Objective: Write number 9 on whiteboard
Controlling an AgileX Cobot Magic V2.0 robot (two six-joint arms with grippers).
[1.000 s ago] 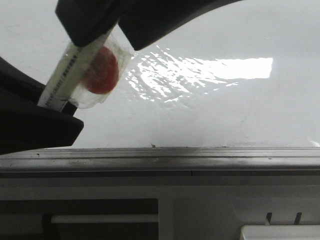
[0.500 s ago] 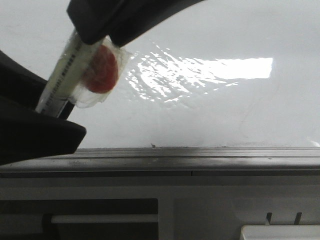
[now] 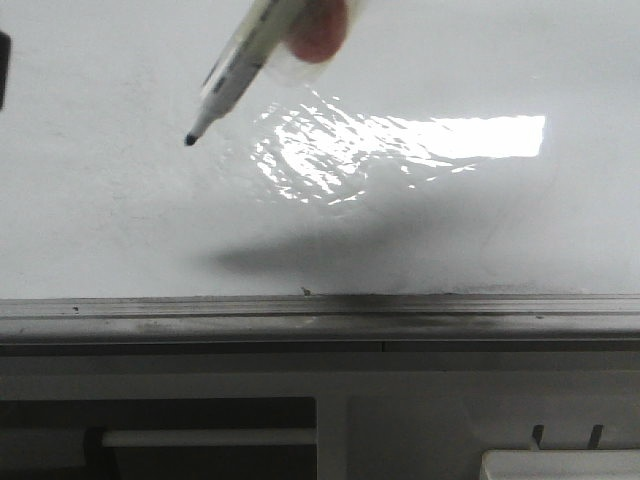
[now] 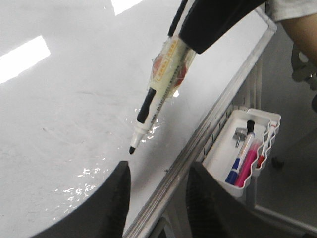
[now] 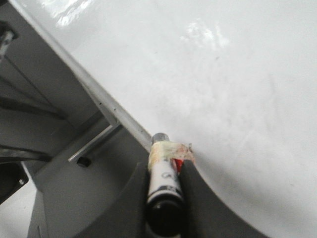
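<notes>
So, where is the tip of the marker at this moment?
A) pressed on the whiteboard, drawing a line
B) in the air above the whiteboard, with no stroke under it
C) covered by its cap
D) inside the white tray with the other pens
B: the bare tip of the marker hangs clear of the whiteboard, which carries no stroke under it; the right claw grips the barrel.

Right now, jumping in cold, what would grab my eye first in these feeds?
The marker, uncapped and tilted, held over the whiteboard with its dark tip apart from the surface; the right tool is shut on its taped barrel. No strokes show on the board, only bright glare. Off the board's railed edge, a white tray holds spare markers, and the left tool is open and empty.
</notes>
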